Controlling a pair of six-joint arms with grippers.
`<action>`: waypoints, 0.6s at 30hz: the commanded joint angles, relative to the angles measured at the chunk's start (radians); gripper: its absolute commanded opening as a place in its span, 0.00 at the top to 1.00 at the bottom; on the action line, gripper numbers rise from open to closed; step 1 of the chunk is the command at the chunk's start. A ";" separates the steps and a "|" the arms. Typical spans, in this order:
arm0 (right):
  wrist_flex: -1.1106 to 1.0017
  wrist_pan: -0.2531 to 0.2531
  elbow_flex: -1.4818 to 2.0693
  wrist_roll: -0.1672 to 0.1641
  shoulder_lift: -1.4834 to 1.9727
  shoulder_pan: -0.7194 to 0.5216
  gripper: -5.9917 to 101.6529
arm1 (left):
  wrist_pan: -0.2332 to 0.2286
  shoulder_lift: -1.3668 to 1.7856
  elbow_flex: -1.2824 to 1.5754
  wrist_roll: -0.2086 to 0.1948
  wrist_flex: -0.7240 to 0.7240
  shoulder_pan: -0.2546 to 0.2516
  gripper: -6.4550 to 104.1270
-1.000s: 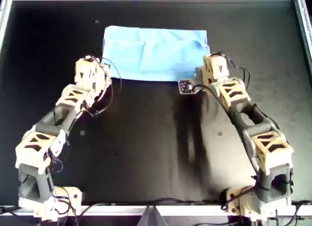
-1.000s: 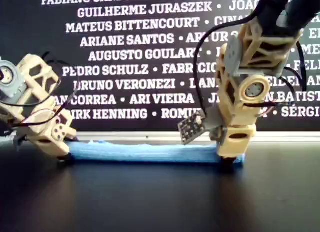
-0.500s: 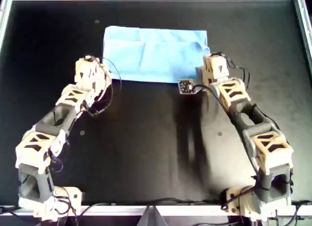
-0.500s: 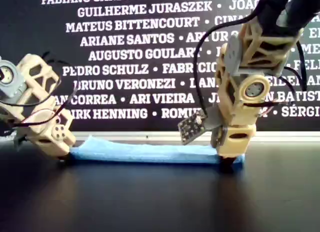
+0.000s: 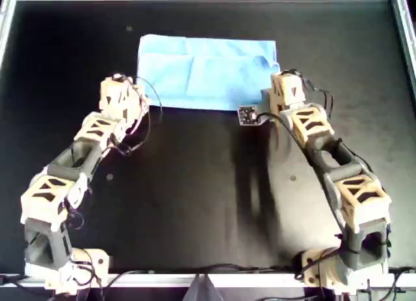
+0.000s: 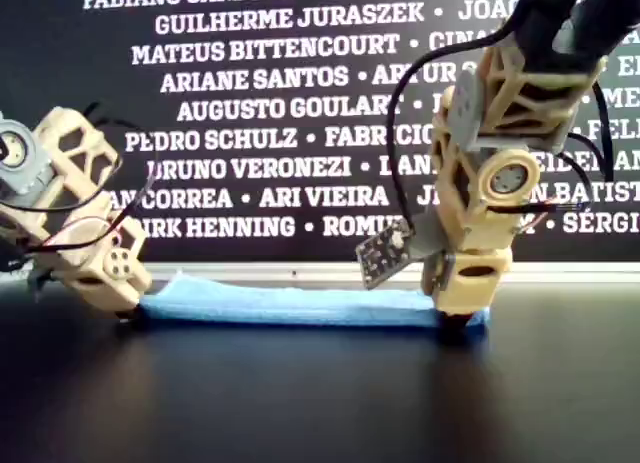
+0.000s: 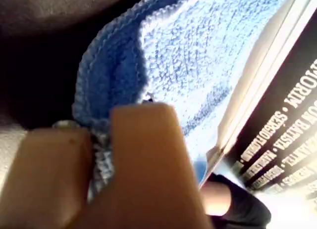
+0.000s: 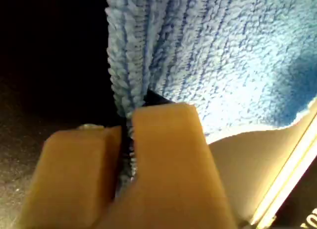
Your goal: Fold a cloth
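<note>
1. The cloth point(image 5: 205, 70) is a light blue rectangle lying flat on the black counter point(image 5: 208, 203). It spreads away from both tools, and its near long edge runs from one tool to the other.
2. In the exterior view the cloth point(image 6: 290, 305) is a low blue strip on the counter. It is slightly raised near the tool on that view's left.
3. My first tool point(image 7: 101, 135) is clenched on a corner of the cloth point(image 7: 198, 56). The stacked blue edge is pinched between its tan fingers point(image 7: 143, 155).
4. My second tool point(image 8: 126, 125) is likewise clamped on a cloth point(image 8: 223, 51) corner, with the ribbed hem squeezed between its fingers point(image 8: 168, 155).
5. The wrist views do not settle which arm is which. In the overhead view one arm's tool point(image 5: 120, 96) sits at one near corner and the other arm's tool point(image 5: 286, 90) at the opposite near corner, both down at the counter.
6. A small dark circuit board point(image 5: 247, 114) hangs just beside the latter tool, over the cloth's near edge.
7. A black banner point(image 6: 280, 83) with white names stands beyond the cloth, behind both tools.
</note>
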 commanded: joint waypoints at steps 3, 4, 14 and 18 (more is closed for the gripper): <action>0.018 -0.005 -0.044 -0.008 0.055 -0.005 0.95 | 0.008 0.029 0.002 -0.006 0.015 -0.018 0.95; 0.018 -0.005 -0.044 -0.008 0.055 -0.005 0.95 | 0.008 0.029 0.002 -0.006 0.015 -0.018 0.95; 0.020 -0.005 -0.009 -0.008 0.141 0.000 0.95 | 0.006 0.218 0.167 0.009 0.015 -0.021 0.95; 0.020 -0.005 0.083 0.000 0.232 0.006 0.95 | 0.006 0.305 0.250 0.009 0.015 -0.021 0.95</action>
